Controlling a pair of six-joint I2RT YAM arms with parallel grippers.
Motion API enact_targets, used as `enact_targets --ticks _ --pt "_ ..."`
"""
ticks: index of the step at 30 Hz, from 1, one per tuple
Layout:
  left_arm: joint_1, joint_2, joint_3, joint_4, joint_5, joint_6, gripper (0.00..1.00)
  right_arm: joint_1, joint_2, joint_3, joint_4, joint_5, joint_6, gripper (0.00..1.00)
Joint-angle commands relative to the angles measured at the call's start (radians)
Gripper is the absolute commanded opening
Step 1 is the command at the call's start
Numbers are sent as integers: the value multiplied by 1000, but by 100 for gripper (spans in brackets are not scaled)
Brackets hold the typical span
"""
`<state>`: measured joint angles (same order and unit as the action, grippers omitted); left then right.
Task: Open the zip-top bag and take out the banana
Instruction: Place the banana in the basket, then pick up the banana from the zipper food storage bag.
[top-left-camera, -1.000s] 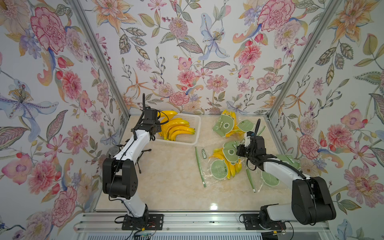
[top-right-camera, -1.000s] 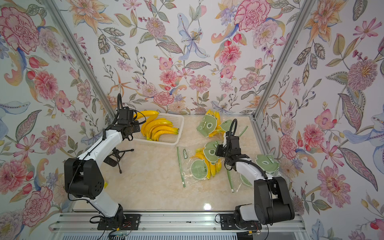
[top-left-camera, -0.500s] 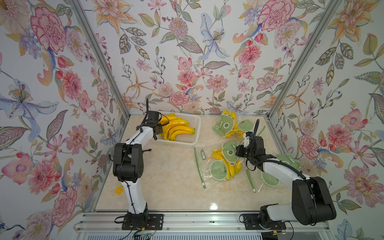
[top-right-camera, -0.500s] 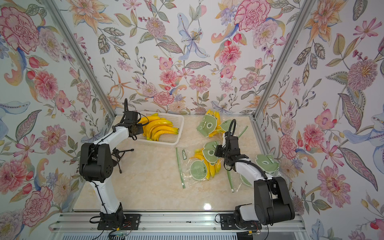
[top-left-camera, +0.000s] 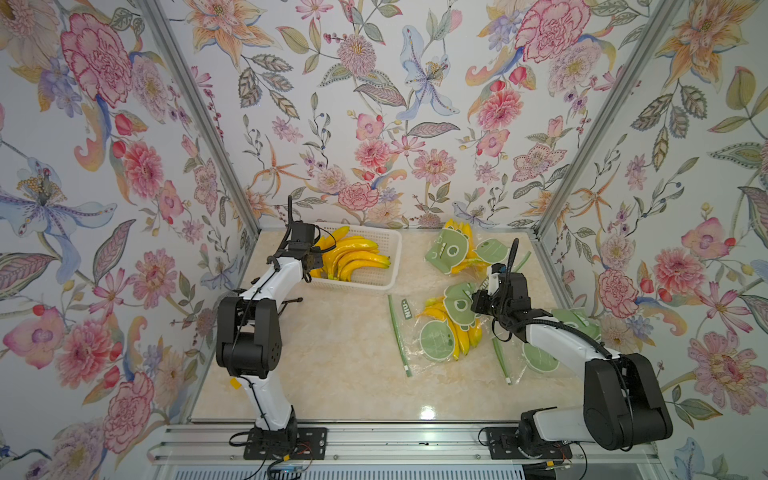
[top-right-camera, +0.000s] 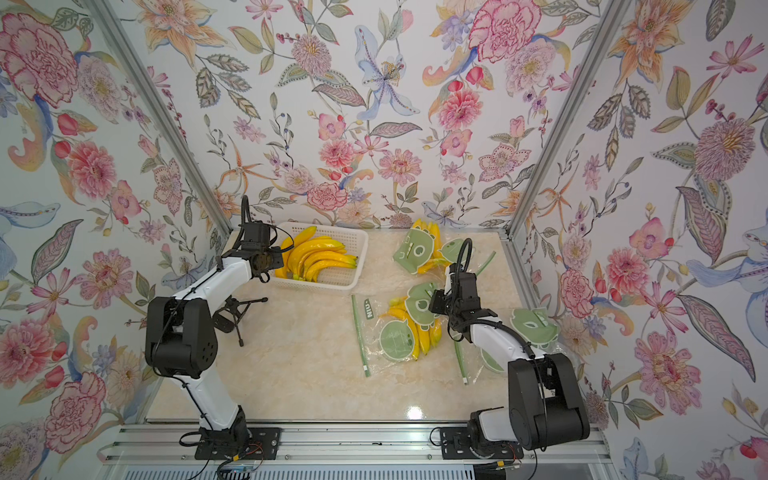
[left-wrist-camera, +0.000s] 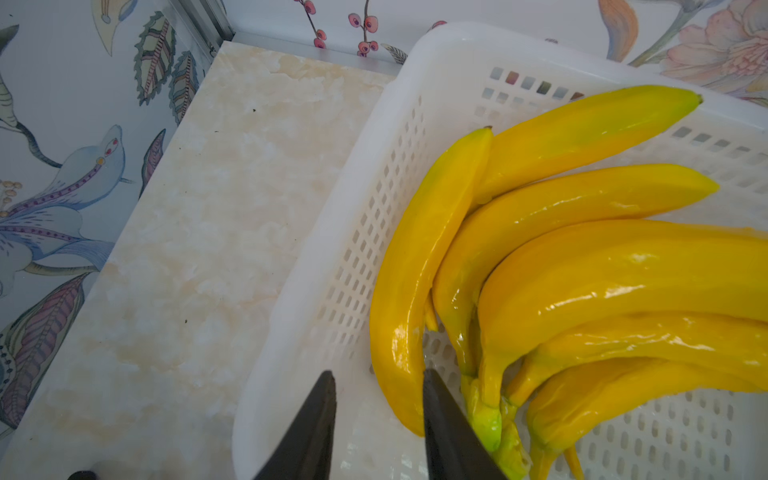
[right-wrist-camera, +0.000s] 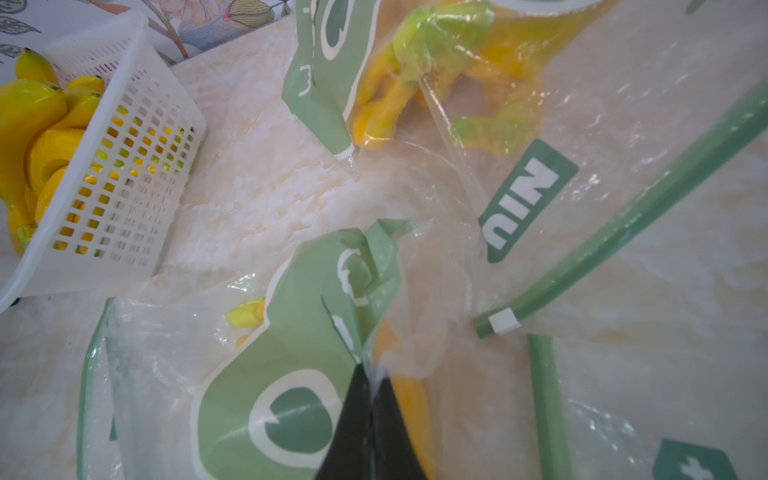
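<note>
Over on the left, the left arm (top-left-camera: 270, 286) reaches to the back corner of the bench (top-left-camera: 332, 365), with a small black tripod (top-right-camera: 237, 311) standing beside it. The left jaws hang over the near end of the white basket (top-left-camera: 392, 249). They stand partly open with a clear gap between the two dark fingers (left-wrist-camera: 311, 432). The stem end of the outermost banana (left-wrist-camera: 419, 270) lies in that gap, resting on the basket floor. I can't tell whether a finger touches it, but nothing is clamped. The pile of yellow bananas (top-left-camera: 357, 257) fills the rest of the basket.

In the middle of the bench lies the zip-top bag (top-left-camera: 440, 345), clear film with green printed faces, seen in both top views. Its green zip strip (top-left-camera: 398, 332) runs along the side nearest the basket. The banana (top-left-camera: 461, 338) is inside it, a yellow bunch under the film.

The right arm (top-left-camera: 557, 340) comes in low from the right. The right jaws are closed tight and pinch a crumpled fold of the zip-top bag's film at its far corner, just beside the fruit. Behind that, near the back wall, a second bag (top-left-camera: 451, 253) also holds bananas. A flat bag (top-left-camera: 540, 359) lies under the right arm.
</note>
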<state>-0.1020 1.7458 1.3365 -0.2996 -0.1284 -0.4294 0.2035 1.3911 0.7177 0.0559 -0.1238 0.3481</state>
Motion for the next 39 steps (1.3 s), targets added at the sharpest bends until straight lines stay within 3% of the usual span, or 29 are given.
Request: enact_targets --ticks 1,7,12,16,21,30,39 --pt "-46 -211 -152 83 47 4 37 10 -13 -1 -4 -2 -3 0" --pt "-255 -421 -437 206 77 30 36 15 36 42 -7 -17 -10 0" --pt "-436 -429 -600 301 39 40 33 36 79 85 -19 -14 -19 0" --pt "-507 -394 -697 405 56 47 33 44 97 97 -19 -7 -23 0" --pt "-587 -328 -726 480 50 103 34 47 132 123 -18 -17 -47 0" --pt "-648 -115 -664 501 36 124 37 54 133 130 -20 -22 -41 0" --pt "-721 -89 -629 542 33 155 40 62 132 120 -18 -23 -40 0"
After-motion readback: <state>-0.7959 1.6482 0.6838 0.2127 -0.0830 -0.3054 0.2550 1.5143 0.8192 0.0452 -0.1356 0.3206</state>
